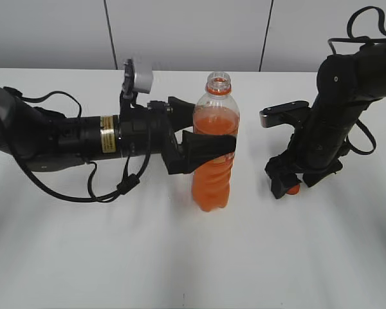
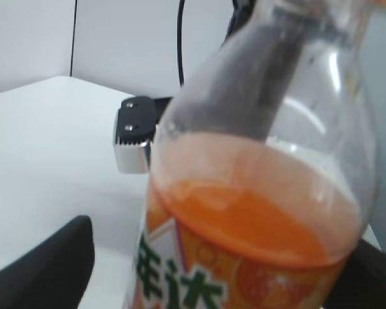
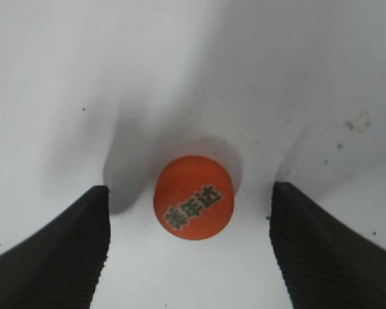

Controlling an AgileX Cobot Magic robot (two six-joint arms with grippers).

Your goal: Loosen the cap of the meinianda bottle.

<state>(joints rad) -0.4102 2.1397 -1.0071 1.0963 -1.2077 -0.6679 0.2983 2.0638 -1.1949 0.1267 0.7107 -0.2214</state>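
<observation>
The meinianda bottle [image 1: 215, 145] stands upright a little right of the middle of the exterior frame, on the white table [image 1: 180, 257]. Its neck is bare: the mouth is open, with only the orange ring below the thread, and the orange drink fills it up to the shoulder.

The left gripper [image 1: 209, 138] reaches in from the left edge, lying almost level, and its dark fingers [image 1: 209, 147] sit on either side of the bottle at about label height. In the left wrist view the bottle [image 2: 257, 193] fills most of the frame, blurred by closeness, with a dark finger tip [image 2: 45, 264] in the lower left corner and another at the lower right edge. The left one stands visibly off the bottle's side, so the pincer looks spread rather than pinching, though I cannot tell whether the far finger touches.

The cap [image 1: 293, 188] lies on the table at the right of the frame, under the right gripper [image 1: 288, 183], which points down from the arm in the upper right. The right wrist view shows it plainly: the cap [image 3: 193, 197] rests top up in the lower middle, printed characters showing, and the two ribbed fingers [image 3: 58, 251] stand wide apart at the lower corners, clear of it on both sides. That pincer is spread and holds nothing.
</observation>
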